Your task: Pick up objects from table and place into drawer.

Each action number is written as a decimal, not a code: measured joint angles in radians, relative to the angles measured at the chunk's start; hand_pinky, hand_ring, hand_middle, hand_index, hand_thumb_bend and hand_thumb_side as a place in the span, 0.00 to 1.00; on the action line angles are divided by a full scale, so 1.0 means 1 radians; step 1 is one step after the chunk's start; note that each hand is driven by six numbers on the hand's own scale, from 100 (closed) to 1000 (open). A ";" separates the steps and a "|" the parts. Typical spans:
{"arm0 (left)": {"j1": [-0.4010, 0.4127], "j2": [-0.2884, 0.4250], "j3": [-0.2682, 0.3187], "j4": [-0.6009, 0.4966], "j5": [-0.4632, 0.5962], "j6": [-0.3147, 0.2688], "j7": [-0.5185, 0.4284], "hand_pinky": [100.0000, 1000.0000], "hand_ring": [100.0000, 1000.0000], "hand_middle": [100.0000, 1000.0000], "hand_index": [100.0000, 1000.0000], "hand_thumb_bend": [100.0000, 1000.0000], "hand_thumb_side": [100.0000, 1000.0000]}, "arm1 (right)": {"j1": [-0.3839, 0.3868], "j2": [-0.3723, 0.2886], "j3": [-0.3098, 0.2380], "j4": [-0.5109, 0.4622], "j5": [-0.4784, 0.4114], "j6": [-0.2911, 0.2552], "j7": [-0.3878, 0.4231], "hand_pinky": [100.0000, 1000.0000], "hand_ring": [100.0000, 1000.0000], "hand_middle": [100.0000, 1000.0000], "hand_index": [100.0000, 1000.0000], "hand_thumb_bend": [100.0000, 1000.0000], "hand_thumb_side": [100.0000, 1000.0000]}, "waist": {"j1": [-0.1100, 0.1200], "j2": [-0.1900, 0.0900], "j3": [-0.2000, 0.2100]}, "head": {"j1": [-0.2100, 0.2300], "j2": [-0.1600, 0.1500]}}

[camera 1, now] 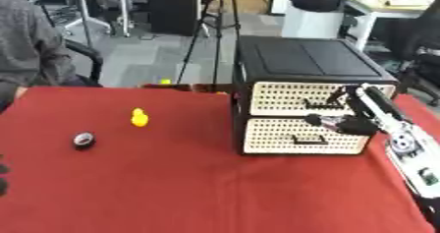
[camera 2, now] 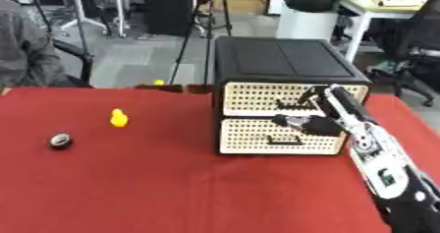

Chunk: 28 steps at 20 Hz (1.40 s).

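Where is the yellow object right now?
The yellow object stands on the red table, left of the drawer unit, up-right of a small dark round object.

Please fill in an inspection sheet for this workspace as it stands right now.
Surface: red tablecloth, creased, covering the table.
Job's things: drawer unit with two perforated drawers, both closed; yellow object and small dark round object lie apart on the cloth, left of the unit.
Clutter: nothing seen on the cloth.
Hands: right hand at the drawer fronts, by the upper handle, grip unclear; left hand barely showing at the left edge.
Cables: nothing seen.
Surroundings: tripod, office chairs, desk, seated person behind the table's far left.
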 measured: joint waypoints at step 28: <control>0.003 0.000 -0.005 0.005 0.000 -0.003 -0.004 0.48 0.50 0.57 0.79 0.07 0.90 | -0.078 0.001 0.019 0.098 0.243 -0.055 0.054 0.11 0.00 0.00 0.41 0.90 0.65 | 0.001 0.000 0.002 | -0.004 0.000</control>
